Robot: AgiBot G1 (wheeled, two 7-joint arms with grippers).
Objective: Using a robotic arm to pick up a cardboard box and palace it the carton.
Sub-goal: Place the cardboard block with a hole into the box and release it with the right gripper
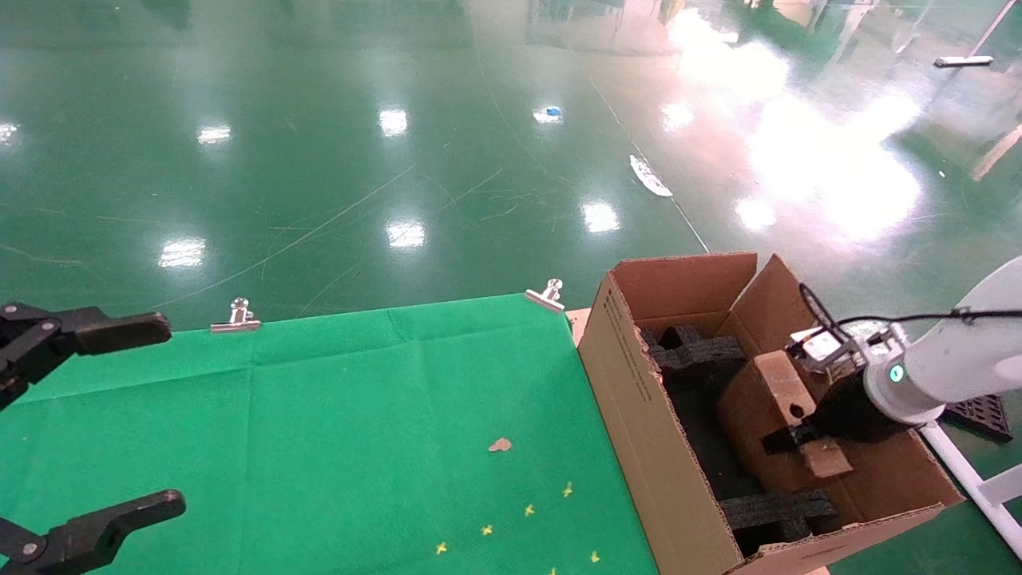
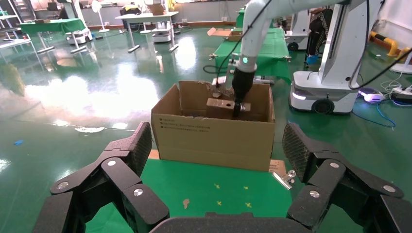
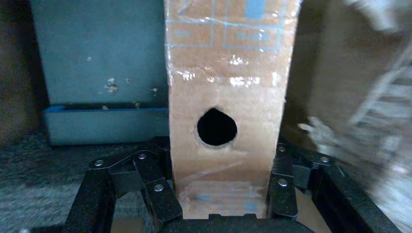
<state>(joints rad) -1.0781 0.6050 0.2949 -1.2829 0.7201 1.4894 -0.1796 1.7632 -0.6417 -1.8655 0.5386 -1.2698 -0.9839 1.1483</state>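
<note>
The robotic arm (image 1: 950, 363), white with a glowing ring, reaches into the carton (image 1: 639, 415) from the right. Its right gripper (image 1: 806, 443) is shut on the cardboard box (image 1: 770, 399), a small brown slab with a round hole in its narrow side, held tilted inside the carton above black foam blocks (image 1: 703, 351). In the right wrist view the cardboard box (image 3: 226, 97) stands between both fingers (image 3: 282, 187), which press its sides. In the left wrist view the carton (image 2: 214, 131) and the held cardboard box (image 2: 221, 108) show ahead. My left gripper (image 1: 120, 415) is open and empty at the table's left edge.
A green cloth (image 1: 359, 415) covers the table, held by metal clips (image 1: 235, 318) at the far edge. Small yellow marks (image 1: 527, 511) and a brown scrap (image 1: 500, 445) lie on it. More foam (image 1: 778, 511) sits at the carton's near end. A glossy green floor lies beyond.
</note>
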